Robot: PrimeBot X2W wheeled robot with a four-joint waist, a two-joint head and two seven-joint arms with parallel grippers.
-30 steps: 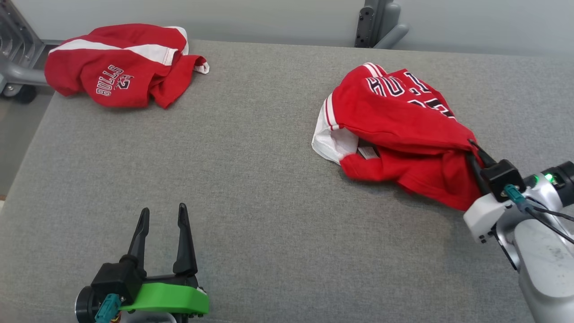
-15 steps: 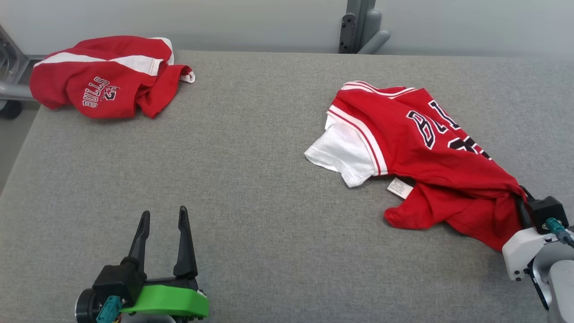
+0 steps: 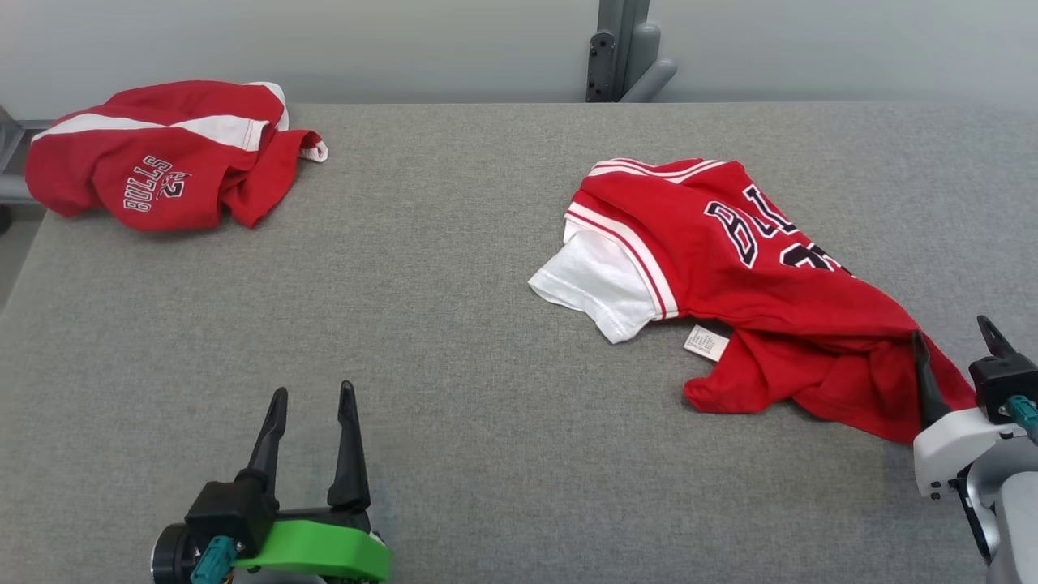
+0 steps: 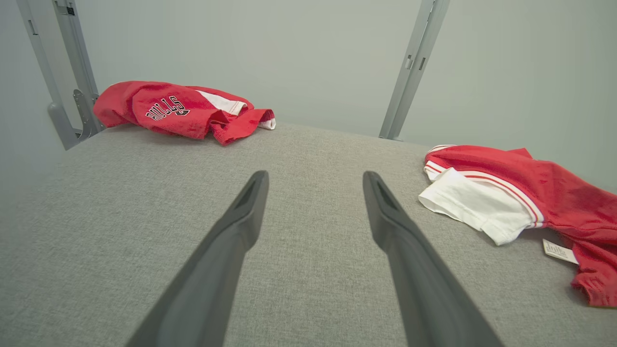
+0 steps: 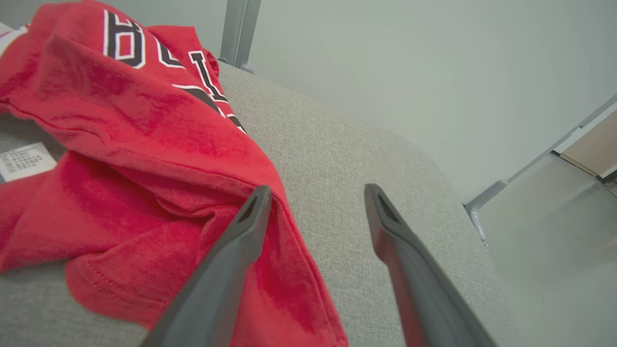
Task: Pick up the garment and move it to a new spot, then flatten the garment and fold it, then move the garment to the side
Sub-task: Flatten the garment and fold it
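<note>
Right pincer (image 3: 950, 332): jaws wide apart, nothing clamped. In the right wrist view the right pincer (image 5: 317, 189) shows bare desk through most of the gap. The finger (image 5: 231, 250) nearer the cloth lies over the red hem; can't tell if it actually touches or sits just above. The hem corner runs under the low end of the gap. No grip either way.

Garment (image 3: 770, 284): red jersey with black-and-white lettering, lying on the right part of the desk (image 3: 454, 324), its near corner at the right pincer. Bunched and wrinkled, not flat. White sleeve (image 3: 596, 284) pokes out on its left side, and the care label (image 3: 705, 342) shows just below that. The lower edge is folded over on itself.

Left pincer (image 3: 314, 389): jaws spread, empty, low over the desk at near left, well apart from the garment. The left wrist view agrees: left pincer (image 4: 314, 176) has only grey desk between its fingers, with the garment (image 4: 554, 193) off to the right.

Second red garment (image 3: 154, 162): crumpled at the far left corner, not involved. Grey post (image 3: 616, 49) behind the far edge.

Progress, as a judgement: the pick-and-move step looks finished, with the garment set down and let go. Flattening not started, fold not started, move to the side not started. Early in the task, most of it left. Next likely needs both pincers on the hem or shoulders to spread it.
</note>
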